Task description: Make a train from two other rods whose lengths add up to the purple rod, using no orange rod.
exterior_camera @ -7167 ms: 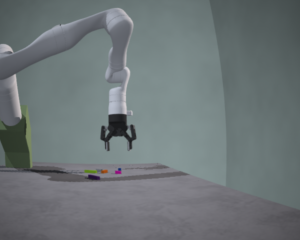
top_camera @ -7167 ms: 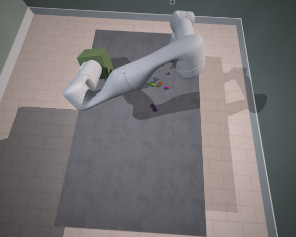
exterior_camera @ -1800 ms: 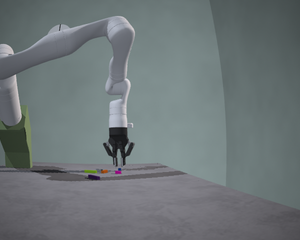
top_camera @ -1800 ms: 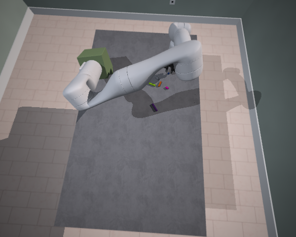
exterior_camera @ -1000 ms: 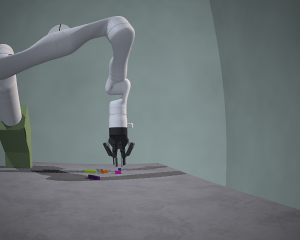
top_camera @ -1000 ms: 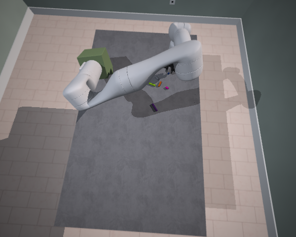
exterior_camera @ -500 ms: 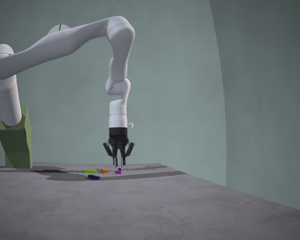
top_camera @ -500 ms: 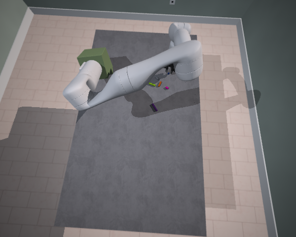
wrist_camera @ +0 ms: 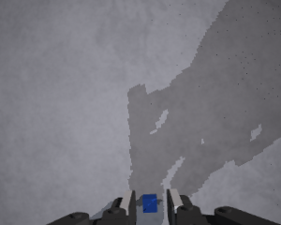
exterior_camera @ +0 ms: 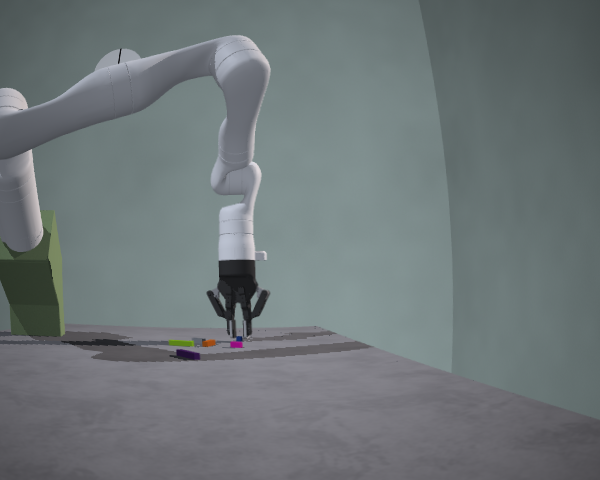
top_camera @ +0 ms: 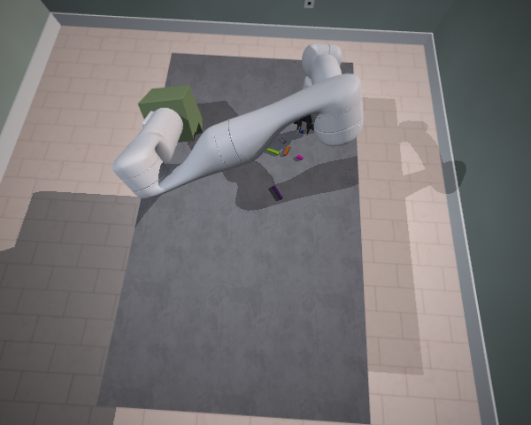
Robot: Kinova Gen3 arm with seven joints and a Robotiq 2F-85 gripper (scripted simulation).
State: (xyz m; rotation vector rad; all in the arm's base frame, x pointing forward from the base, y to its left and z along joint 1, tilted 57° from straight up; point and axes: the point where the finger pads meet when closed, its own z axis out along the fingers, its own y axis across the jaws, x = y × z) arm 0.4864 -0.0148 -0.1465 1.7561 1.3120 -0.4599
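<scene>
Your tool (top_camera: pixel 303 130) (exterior_camera: pixel 239 336) (wrist_camera: pixel 151 202) stands part-open, unladen, its fingertips flanking the blue rod (top_camera: pixel 302 131) (exterior_camera: pixel 239 338) (wrist_camera: pixel 150 203).

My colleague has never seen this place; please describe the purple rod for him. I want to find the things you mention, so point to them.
On the dark mat (top_camera: pixel 238 297), find the broad shadow below the arm (top_camera: pixel 274 123). The purple rod (top_camera: pixel 277 192) (exterior_camera: pixel 187 354) lies there, apart from the smaller bright rods, and is the darkest.

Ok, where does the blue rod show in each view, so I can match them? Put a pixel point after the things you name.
Top: blue rod (top_camera: pixel 302 131) (exterior_camera: pixel 239 338) (wrist_camera: pixel 150 203), upper right of centre, by the fingertips.
Exterior: low, near mid-width, behind the magenta rod (top_camera: pixel 299 157) (exterior_camera: pixel 236 344).
Wrist: bottom edge, near the middle.
Shared landmark: the gripper's fingers (top_camera: pixel 297 124) (exterior_camera: pixel 247 328).
</scene>
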